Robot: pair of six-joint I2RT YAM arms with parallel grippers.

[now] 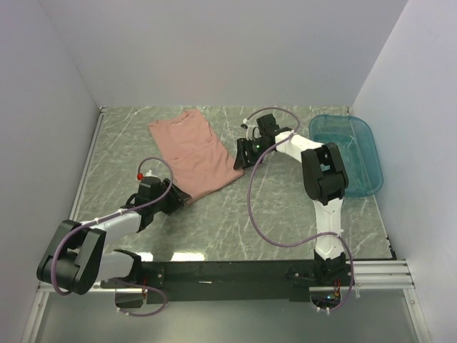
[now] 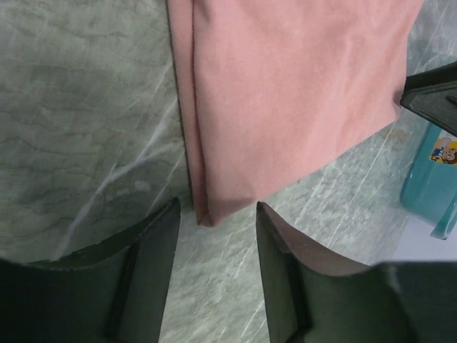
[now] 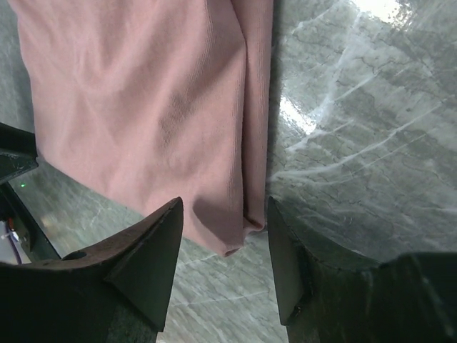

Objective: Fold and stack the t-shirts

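A dusty-pink t-shirt lies folded into a long strip on the marble table, running from the back left toward the middle. Its print is hidden. My left gripper is open at the strip's near corner; in the left wrist view the shirt's corner lies just ahead of my open left gripper. My right gripper is open at the strip's right corner; in the right wrist view that folded corner lies between the fingertips of my right gripper. Neither gripper holds cloth.
A translucent teal plastic tub stands at the right of the table, also showing at the right edge of the left wrist view. White walls close in the table on three sides.
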